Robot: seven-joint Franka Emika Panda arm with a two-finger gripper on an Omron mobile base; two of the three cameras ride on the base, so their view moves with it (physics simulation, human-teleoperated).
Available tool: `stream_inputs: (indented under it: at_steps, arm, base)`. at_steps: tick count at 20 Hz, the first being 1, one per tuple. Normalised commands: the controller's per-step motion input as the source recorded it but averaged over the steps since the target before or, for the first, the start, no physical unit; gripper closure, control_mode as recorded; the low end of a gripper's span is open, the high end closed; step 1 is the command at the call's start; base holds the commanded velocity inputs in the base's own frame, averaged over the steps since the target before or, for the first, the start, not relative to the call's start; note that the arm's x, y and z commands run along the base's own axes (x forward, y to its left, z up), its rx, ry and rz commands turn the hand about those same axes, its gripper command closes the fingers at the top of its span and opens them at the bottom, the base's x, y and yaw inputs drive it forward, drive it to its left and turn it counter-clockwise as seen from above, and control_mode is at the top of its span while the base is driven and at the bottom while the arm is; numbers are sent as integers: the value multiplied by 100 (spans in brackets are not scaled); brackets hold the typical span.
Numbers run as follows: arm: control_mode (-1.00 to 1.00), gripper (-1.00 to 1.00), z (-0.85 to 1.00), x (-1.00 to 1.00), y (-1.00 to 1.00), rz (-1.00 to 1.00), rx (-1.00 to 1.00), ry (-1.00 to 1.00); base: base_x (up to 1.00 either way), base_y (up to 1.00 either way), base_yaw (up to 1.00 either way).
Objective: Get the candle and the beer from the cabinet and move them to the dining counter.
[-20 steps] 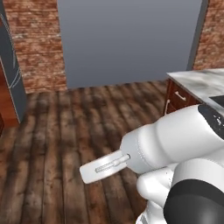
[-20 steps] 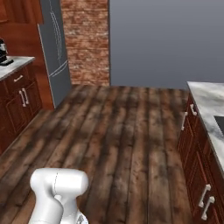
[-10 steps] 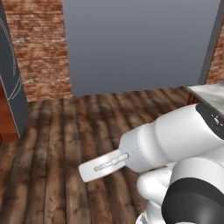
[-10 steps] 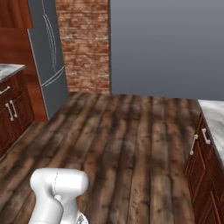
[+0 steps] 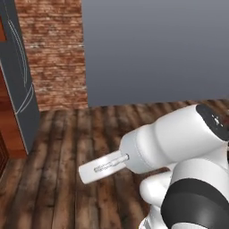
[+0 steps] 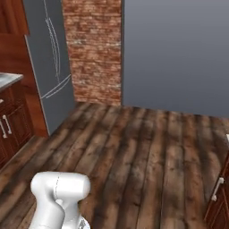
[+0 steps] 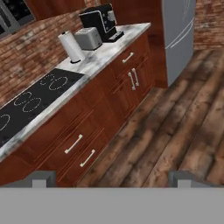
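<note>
The two-finger tool (image 7: 110,177) stands released with nothing between its fingers, whose two grey fingertips (image 7: 40,178) are cut off by the bottom of the hand view, so little of them can be made out. Just beyond them runs the dark plank wooden floor (image 7: 175,131), and to its left the reddish-brown lower drawer cabinets (image 7: 87,131) with short silver bar handles, topped by a white-grey veined marble surface (image 7: 98,54). Set into that surface nearest the camera is a black glass cooktop (image 7: 30,103) with ringed burners, its near end cut off at the left edge. Further along stand a white paper-towel roll (image 7: 71,46), a silver toaster (image 7: 89,38) and a black coffee machine (image 7: 100,21), the last close to the surface's far end. Past that end rises a tall grey steel refrigerator (image 7: 177,35), its top cut off. In the top left corner a dark-fronted appliance, possibly a microwave, is too cropped to tell. In the base views the white arm (image 5: 179,138) fills the foreground; beyond it lie the floor, then a red brick wall (image 6: 93,49) and a plain grey wall (image 6: 174,53). At the right edge of the right base view a sliver of wooden cabinet with a silver handle (image 6: 217,188) is mostly cut off; whether it belongs to the dining counter cannot be told.
</note>
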Motion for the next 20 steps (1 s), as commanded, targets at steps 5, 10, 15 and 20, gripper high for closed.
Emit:
stream_inputs:
  at_steps: [5, 10, 15, 20]
  arm:
    - [100, -100, 0, 0, 0, 0, 0, 0]
    - [100, -100, 0, 0, 0, 0, 0, 0]
    - [100, -100, 0, 0, 0, 0, 0, 0]
    - [100, -100, 0, 0, 0, 0, 0, 0]
  base:
    - [100, 10, 31]
    - [100, 3, 36]
    - [100, 0, 38]
    - [100, 18, 34]
